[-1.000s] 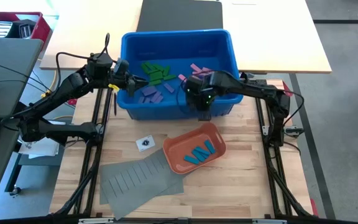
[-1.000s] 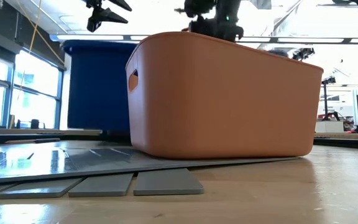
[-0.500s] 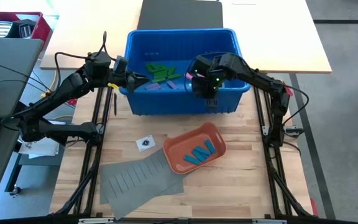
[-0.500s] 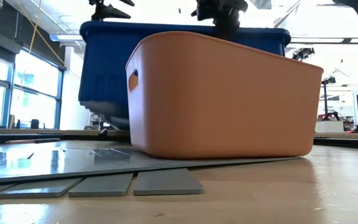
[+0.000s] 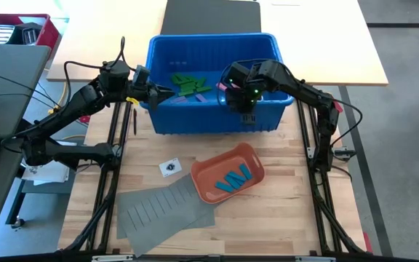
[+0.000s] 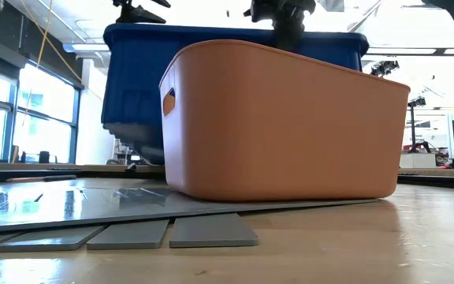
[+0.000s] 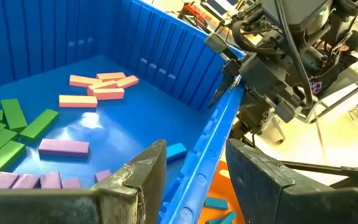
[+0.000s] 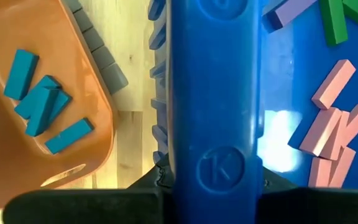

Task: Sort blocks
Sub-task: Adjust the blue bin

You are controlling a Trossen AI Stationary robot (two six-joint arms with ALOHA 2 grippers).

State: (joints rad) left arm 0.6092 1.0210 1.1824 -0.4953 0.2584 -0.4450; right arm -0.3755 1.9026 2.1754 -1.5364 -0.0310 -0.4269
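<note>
A big blue bin [image 5: 213, 122] hangs from my right gripper above the table's far half. It holds green [image 5: 186, 84], purple [image 7: 64, 147] and pink blocks [image 8: 334, 134] and one blue block [image 7: 176, 149]. My left gripper [image 5: 153, 93] is part open above the bin's left end. My right gripper [image 5: 244, 103] is shut on its near rim. Nearer the front, an orange tray [image 5: 204, 182] with several blue blocks [image 5: 235, 177] rests on a grey slotted sheet [image 5: 158, 211]. My left gripper hovers over the bin's near left corner, with no rim between its fingers. It comes nearly level from the table's left. My right gripper pinches the bin's near rim [image 8: 213, 158], right of its middle, from above and pointing down. One finger is inside the bin and one outside, both lying across the rim. In the low view the bin's underside [image 6: 132, 138] shows above the table.
A small black piece on a white card [image 5: 169, 167] lies left of the tray. Black frame rails [image 5: 111, 182] run along both table sides. A light desk [image 5: 326, 44] stands behind the bin, and a red box [image 5: 20, 29] sits far left.
My right gripper has risen and moved toward the far edge with the bin's near rim, mostly in the first half second. The bin's right side has come up with it, so the bin now stands higher. My left gripper has kept its place above the bin.
</note>
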